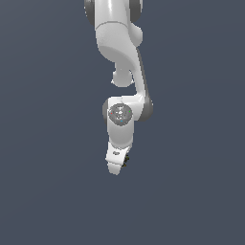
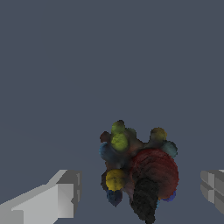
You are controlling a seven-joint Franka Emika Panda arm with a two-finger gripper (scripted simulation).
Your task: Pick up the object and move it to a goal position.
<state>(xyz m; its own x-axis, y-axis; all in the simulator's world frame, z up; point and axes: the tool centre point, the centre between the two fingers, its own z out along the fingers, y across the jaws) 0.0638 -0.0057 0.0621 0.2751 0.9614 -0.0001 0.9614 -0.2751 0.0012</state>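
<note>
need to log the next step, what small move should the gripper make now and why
Probably close the fingers. In the wrist view the speckled lump sits between the two fingers, with a gap on each side, so the gripper looks open and roughly lined up for a grasp.

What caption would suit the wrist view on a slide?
Speckled lump sits between the open pincer's two fingers, not yet gripped.

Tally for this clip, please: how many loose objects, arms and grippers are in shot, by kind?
Speckled lump: 1
Arm: 1
Gripper: 1, jaws apart either side of the lump
Total: 3
</note>
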